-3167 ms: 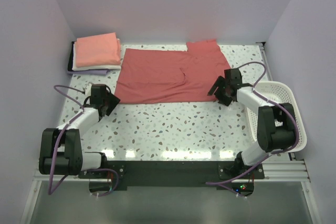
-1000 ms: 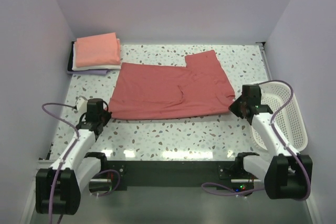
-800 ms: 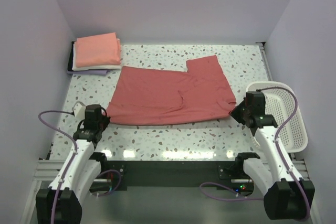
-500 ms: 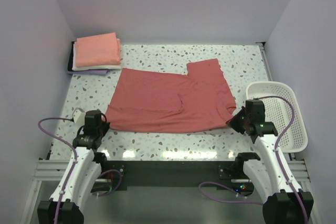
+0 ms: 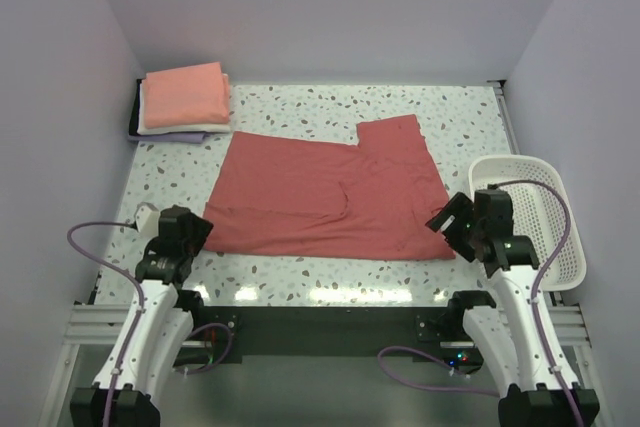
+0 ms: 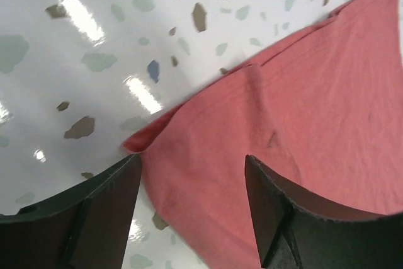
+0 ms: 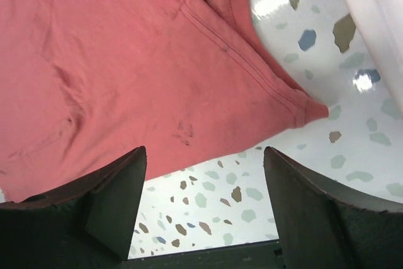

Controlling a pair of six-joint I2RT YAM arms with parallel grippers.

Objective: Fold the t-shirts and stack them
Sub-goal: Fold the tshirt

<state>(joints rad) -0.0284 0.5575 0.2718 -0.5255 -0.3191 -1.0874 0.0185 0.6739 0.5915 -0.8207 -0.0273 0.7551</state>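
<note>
The dusty-red t-shirt point(image 5: 320, 192) lay spread flat on the bench point(image 5: 330, 105), with its near corner just beside the white basket point(image 5: 521, 160). The right gripper point(image 7: 204, 155) hung released over that corner. The left gripper point(image 6: 192, 168), well apart from the basket, was released over the opposite near corner. The folded t-shirts point(image 5: 183, 95) lay farthest from the basket.

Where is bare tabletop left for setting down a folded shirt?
Free: back strip behind the red shirt, right of the folded stack; left strip in front of it; the near edge between left gripper and right gripper. Crowded: right side, basket beside shirt corner.
</note>
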